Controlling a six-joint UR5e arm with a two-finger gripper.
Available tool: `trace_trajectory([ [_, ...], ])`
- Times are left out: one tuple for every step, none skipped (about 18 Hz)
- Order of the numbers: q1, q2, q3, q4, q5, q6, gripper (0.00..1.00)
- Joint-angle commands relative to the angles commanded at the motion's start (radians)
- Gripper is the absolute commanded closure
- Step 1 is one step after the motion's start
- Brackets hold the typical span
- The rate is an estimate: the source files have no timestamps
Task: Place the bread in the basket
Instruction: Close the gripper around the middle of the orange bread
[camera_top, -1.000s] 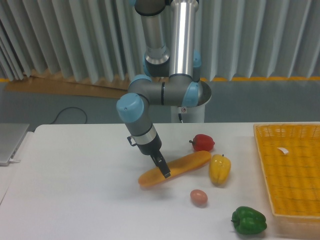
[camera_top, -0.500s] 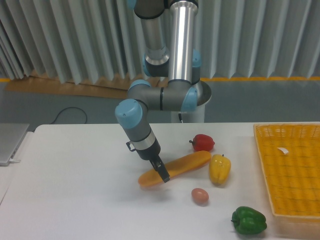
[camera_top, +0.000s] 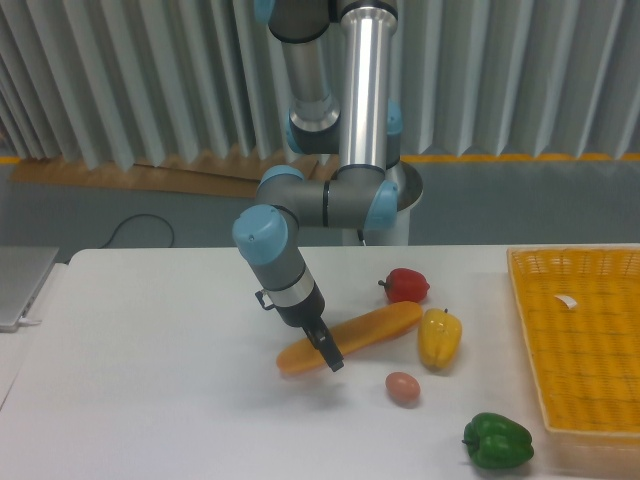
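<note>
Small brown egg crept right; black gripper dipped lower over the long orange-yellow bread loaf. White table, grey corrugated wall behind. Jaw state unreadable; yellow woven basket cut off at right edge.

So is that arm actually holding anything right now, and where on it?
The end effector sits at the bread, left of its middle, but whether it actually grips it cannot be told.

On the white bench, the long orange-yellow bread loaf lies left of the yellow woven basket; a brown egg sits before it.
</note>
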Motion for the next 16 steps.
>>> trace_trajectory([
  [-0.002, 0.0, -0.003, 0.0, 0.002, 0.0, 0.0],
  [-0.002, -0.002, -0.003, 0.0, 0.002, 0.0, 0.0],
  [-0.002, -0.002, -0.003, 0.0, 0.002, 0.0, 0.0],
  [-0.002, -0.003, 0.0, 0.0, 0.002, 0.0, 0.0],
  [-0.003, -0.008, 0.0, 0.0, 0.005, 0.0, 0.0],
  [-0.003, -0.008, 0.0, 0.0, 0.012, -0.002, 0.0],
  [-0.003, -0.008, 0.0, 0.0, 0.015, -0.002, 0.0],
  [-0.003, -0.009, 0.002, 0.0, 0.017, -0.002, 0.0],
  [-0.003, -0.014, 0.002, 0.0, 0.018, -0.002, 0.0],
  [-0.003, -0.017, 0.002, 0.0, 0.021, -0.003, 0.0],
  [-0.003, -0.02, 0.003, 0.0, 0.023, -0.002, 0.0],
  [-0.003, -0.02, 0.005, 0.0, 0.025, -0.003, 0.01],
  [-0.003, -0.02, 0.005, 0.0, 0.025, -0.003, 0.05],
  [-0.003, -0.02, 0.005, 0.0, 0.025, -0.005, 0.1],
  [-0.003, -0.02, 0.005, 0.0, 0.025, -0.005, 0.1],
  [-0.002, -0.017, 0.005, 0.0, 0.023, -0.005, 0.13],
])
